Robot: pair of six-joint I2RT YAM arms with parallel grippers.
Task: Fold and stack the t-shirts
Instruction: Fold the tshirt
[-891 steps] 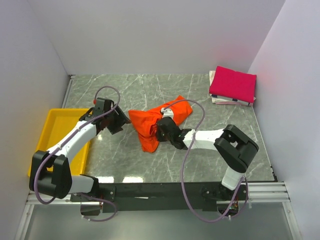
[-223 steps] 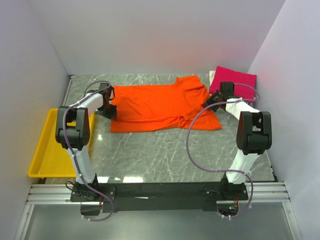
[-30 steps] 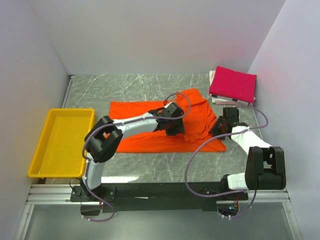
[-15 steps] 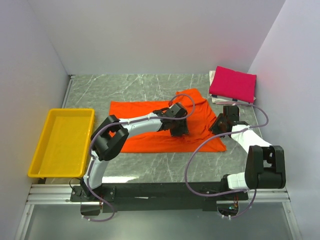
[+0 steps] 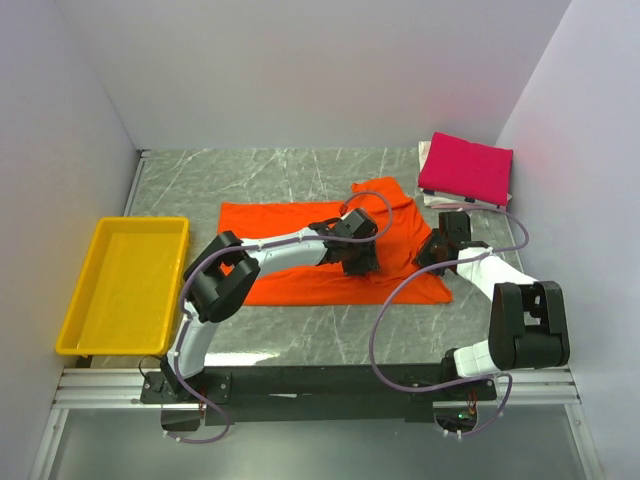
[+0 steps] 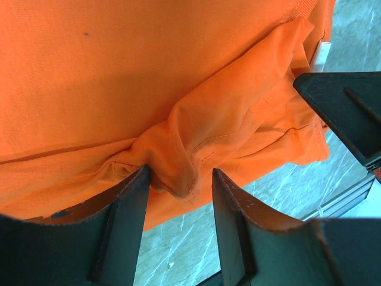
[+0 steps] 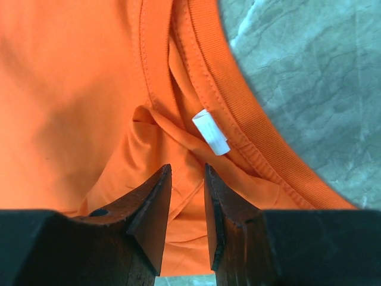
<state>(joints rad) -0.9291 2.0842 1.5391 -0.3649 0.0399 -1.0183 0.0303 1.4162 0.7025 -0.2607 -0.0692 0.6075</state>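
Observation:
The bright orange t-shirt (image 5: 290, 235) lies spread on the marble table, its right part folded over toward the middle. My left gripper (image 5: 358, 255) rests low on that folded part. In the left wrist view it (image 6: 178, 179) is open, with a bunched fold of orange cloth (image 6: 172, 161) between the jaws. My right gripper (image 5: 432, 252) is at the shirt's right edge near the collar. In the right wrist view it (image 7: 187, 173) stands narrowly open over orange cloth, beside the collar (image 7: 250, 125) and a white tag (image 7: 211, 131). The magenta-pink t-shirt (image 5: 466, 168) lies folded at the back right.
A yellow plastic tray (image 5: 140, 221) stands at the left edge of the table. The magenta shirt rests on a white folded item (image 5: 440, 200). Grey walls close in the back and both sides. Bare marble (image 5: 300, 325) shows in front of the orange shirt.
The raised fold of orange cloth at the shirt's right is still there. My left gripper has shifted slightly right on it. My right gripper has moved.

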